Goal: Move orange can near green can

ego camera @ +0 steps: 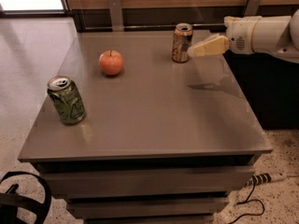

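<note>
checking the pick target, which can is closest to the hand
The orange can, at the back of the table, with the hand right beside it; the green can stands far off near the front.

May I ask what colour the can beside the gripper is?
The orange can is mottled orange-brown and gold, camera view; the gripper hovers beside it.

On the table (140, 125) there were two cans, one orange can (181, 42) and one green can (66, 100), and one apple (111, 62). One gripper (194, 51) hung just beside the orange can.
</note>
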Controlling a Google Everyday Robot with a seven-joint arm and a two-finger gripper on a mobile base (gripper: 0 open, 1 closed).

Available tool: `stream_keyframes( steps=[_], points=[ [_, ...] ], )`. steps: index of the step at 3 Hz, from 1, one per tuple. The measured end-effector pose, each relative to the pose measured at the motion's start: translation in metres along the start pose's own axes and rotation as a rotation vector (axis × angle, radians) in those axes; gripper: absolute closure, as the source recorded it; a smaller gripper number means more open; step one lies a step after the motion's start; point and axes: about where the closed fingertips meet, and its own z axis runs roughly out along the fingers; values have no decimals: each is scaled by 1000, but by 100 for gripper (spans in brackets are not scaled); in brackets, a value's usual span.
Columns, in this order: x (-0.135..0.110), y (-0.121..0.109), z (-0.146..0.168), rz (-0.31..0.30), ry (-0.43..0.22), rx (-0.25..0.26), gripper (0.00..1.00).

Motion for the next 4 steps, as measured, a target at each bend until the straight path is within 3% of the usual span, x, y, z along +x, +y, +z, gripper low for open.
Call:
stream_keyframes(
  steps=[2,3,4],
  points=[
    [3,0,73,46,-158,-36,0],
    [1,-4,101,58,-208,-60,0],
    [1,-9,127,56,-235,-83,18]
  ],
)
